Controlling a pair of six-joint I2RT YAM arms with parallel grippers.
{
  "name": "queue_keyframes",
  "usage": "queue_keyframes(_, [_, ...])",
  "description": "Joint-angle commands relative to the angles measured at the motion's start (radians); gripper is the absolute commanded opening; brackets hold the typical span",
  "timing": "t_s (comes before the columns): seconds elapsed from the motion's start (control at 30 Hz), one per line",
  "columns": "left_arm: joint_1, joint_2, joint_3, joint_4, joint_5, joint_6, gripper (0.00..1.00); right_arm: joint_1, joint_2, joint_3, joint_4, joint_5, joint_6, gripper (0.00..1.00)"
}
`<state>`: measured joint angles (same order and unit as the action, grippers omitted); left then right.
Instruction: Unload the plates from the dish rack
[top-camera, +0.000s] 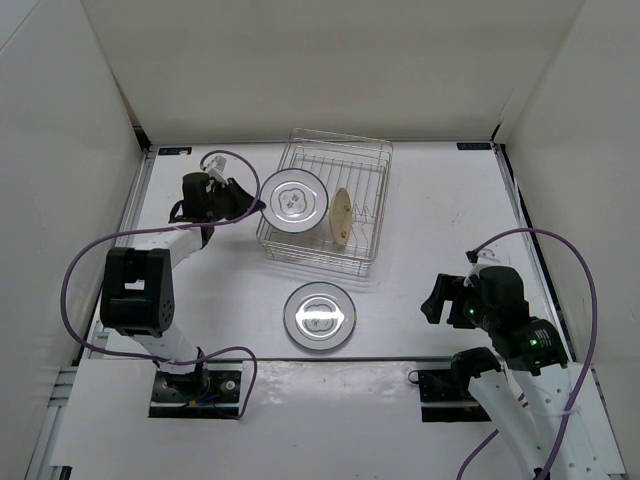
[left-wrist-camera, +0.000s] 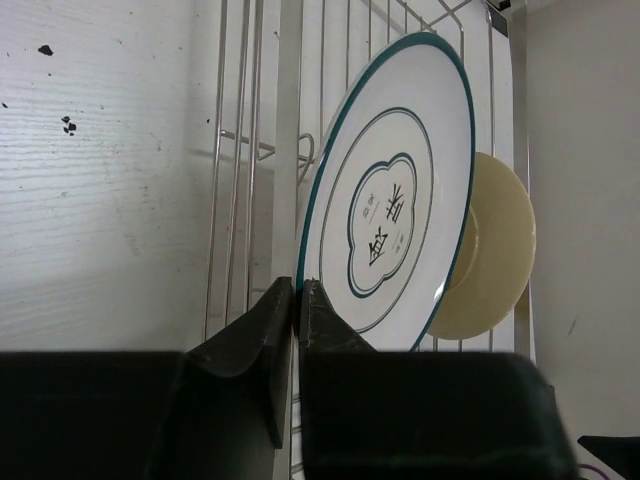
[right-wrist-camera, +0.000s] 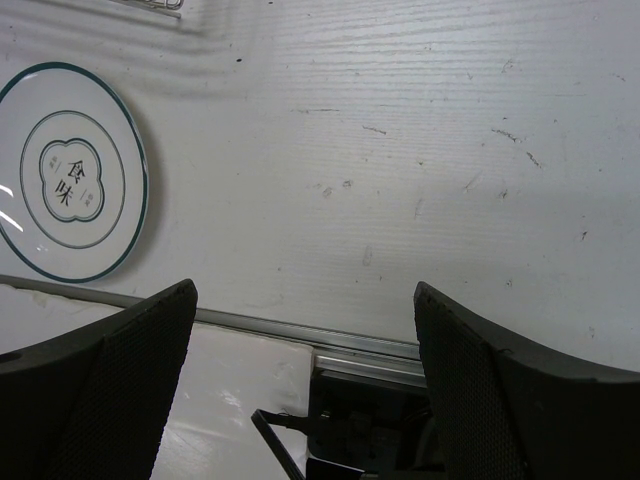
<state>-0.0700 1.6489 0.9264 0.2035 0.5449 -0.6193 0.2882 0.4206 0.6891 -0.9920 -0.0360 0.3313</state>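
Note:
My left gripper (top-camera: 257, 206) is shut on the rim of a white plate with a dark rim ring (top-camera: 293, 199). The plate stands tilted at the left end of the silver wire dish rack (top-camera: 365, 160). In the left wrist view the fingertips (left-wrist-camera: 318, 305) pinch the edge of that plate (left-wrist-camera: 400, 190). A tan plate (top-camera: 342, 215) stands upright in the rack just behind it and also shows in the left wrist view (left-wrist-camera: 497, 250). A second white plate (top-camera: 319, 316) lies flat on the table in front of the rack. My right gripper (top-camera: 436, 300) is open and empty, over the table at the right.
The rack's wires (left-wrist-camera: 238, 150) run close to my left fingers. The flat plate shows at the left of the right wrist view (right-wrist-camera: 70, 170), with the table's front rail (right-wrist-camera: 330, 335) below. White walls enclose the table on three sides.

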Motion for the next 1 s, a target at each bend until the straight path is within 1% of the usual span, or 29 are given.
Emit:
queue_keyframes(0.0, [-0.005,-0.024,0.006,0.028,0.041,-0.003,0.08,-0.001,0.009,-0.002,0.024,0.002,-0.011,0.90])
queue_keyframes(0.17, [-0.005,-0.040,0.018,0.016,0.033,-0.008,0.00,-0.001,0.007,-0.002,0.026,0.002,-0.011,0.90])
queue_keyframes(0.33, [-0.004,-0.069,0.015,0.014,0.018,-0.026,0.00,-0.001,0.007,-0.002,0.027,0.001,-0.009,0.90])
queue_keyframes(0.43, [-0.004,-0.135,0.015,0.027,0.012,-0.054,0.00,-0.003,0.006,-0.003,0.027,0.002,-0.008,0.90])
queue_keyframes(0.5, [-0.005,-0.176,0.008,0.027,-0.017,-0.060,0.00,-0.006,0.006,-0.002,0.027,0.001,-0.012,0.90])
queue_keyframes(0.53, [-0.007,-0.246,0.005,0.022,-0.025,-0.060,0.00,-0.001,0.004,-0.002,0.027,0.001,-0.011,0.90])
queue_keyframes(0.6, [-0.011,-0.293,0.015,-0.025,-0.045,-0.043,0.00,-0.003,0.003,-0.002,0.027,-0.001,-0.011,0.90])
queue_keyframes(0.63, [-0.011,-0.360,0.020,-0.039,-0.048,-0.040,0.00,-0.004,0.001,-0.002,0.029,0.001,-0.014,0.90])
queue_keyframes(0.67, [-0.010,-0.383,0.029,-0.097,-0.049,-0.037,0.00,-0.001,0.001,-0.003,0.027,-0.002,-0.011,0.90])
queue_keyframes(0.73, [-0.013,-0.480,0.034,-0.139,-0.062,-0.022,0.00,-0.003,-0.002,-0.003,0.027,-0.005,-0.012,0.90])
queue_keyframes(0.77, [-0.013,-0.532,0.029,-0.189,-0.065,-0.019,0.00,-0.001,-0.002,-0.003,0.027,-0.005,-0.014,0.90])
queue_keyframes(0.83, [-0.020,-0.581,-0.012,-0.229,-0.056,-0.023,0.00,-0.003,-0.006,-0.003,0.032,-0.007,-0.021,0.90])
queue_keyframes(0.87, [-0.046,-0.645,-0.041,-0.315,-0.048,-0.019,0.00,-0.001,-0.008,-0.003,0.030,-0.010,-0.017,0.90])
queue_keyframes(0.93, [-0.080,-0.687,-0.066,-0.370,-0.030,0.009,0.00,-0.004,-0.008,-0.006,0.033,-0.012,-0.020,0.90])
queue_keyframes(0.97, [-0.097,-0.751,-0.101,-0.435,-0.031,0.009,0.00,-0.003,-0.011,-0.003,0.033,-0.013,-0.018,0.90])
